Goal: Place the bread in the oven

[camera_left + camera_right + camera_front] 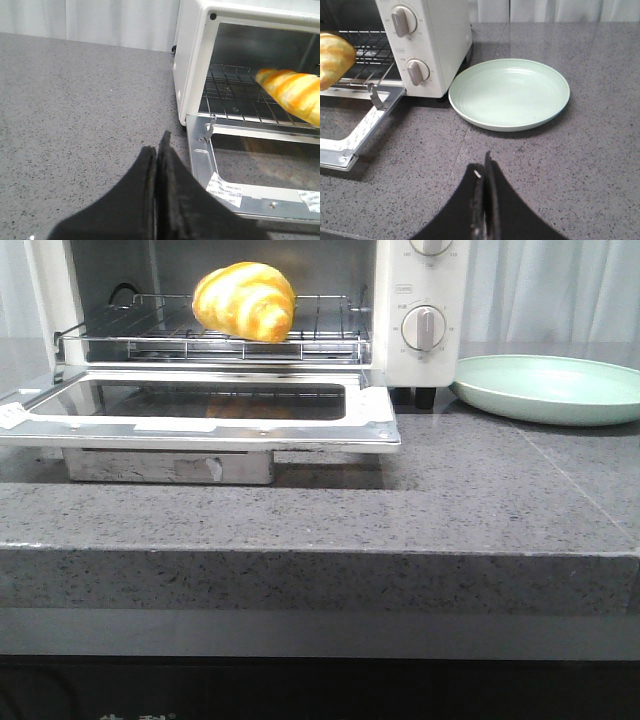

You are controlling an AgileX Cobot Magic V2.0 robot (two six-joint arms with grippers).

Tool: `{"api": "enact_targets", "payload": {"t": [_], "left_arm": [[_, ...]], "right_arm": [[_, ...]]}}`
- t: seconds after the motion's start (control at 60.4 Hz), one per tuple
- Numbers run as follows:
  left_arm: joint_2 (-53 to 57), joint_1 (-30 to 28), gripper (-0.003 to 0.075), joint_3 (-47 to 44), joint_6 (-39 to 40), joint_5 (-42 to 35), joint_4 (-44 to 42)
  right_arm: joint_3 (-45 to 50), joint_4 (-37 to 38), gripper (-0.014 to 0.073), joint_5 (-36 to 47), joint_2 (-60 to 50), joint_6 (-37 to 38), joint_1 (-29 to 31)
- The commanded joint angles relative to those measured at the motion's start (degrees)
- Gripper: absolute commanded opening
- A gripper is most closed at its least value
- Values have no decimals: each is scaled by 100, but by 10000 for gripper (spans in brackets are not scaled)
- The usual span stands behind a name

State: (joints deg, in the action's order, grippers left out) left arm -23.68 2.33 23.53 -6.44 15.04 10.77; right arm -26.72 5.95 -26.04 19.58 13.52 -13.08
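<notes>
From the front, the oven (420, 315) stands on the grey speckled desk (450, 500) with its glass-windowed door (200, 410) folded down flat toward the camera. The bread (245, 300) lies on the wire rack (320, 325) inside the open cavity, toward the front of the rack, its orange-brown ridges running across the golden surface. A round dial (424, 328) shows on the white control panel to the right of the cavity, and a black foot sits under that corner. Just right of the oven, a pale green plate (550, 388) rests on the desk, apart from the oven's side; neither arm appears in this view. In the left wrist view, the left claw (157, 150) hangs over bare desk beside the oven's left wall, its two black fingers (142, 175) pressed together with nothing between them. The bread's end shows on the rack through the open front, and the lowered door's metal frame lies near the fingertips. In the right wrist view, the right claw (484, 172) is likewise clenched tight and empty, above the desk in front of the plate, with the oven's two dials and an edge of the bread visible beyond.
</notes>
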Motion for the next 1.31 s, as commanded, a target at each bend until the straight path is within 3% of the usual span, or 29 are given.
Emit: {"api": "enact_targets", "payload": {"t": [0.0,0.496,0.894,1.291], "left_arm": [[-35,-11,-20,156,46,-455,44],[50,-11,-20,35,35,-482,-136],[2533,-145,-20,-1478,154,-294,-558],[2502,-278,-20,-2412,818,-485,-505]], "right_arm": [[-140,48,-68,511,24,-3,34],[-140,48,-68,516,24,-3,34],[-140,48,-68,516,24,-3,34],[-140,48,-68,536,25,-3,34]]}}
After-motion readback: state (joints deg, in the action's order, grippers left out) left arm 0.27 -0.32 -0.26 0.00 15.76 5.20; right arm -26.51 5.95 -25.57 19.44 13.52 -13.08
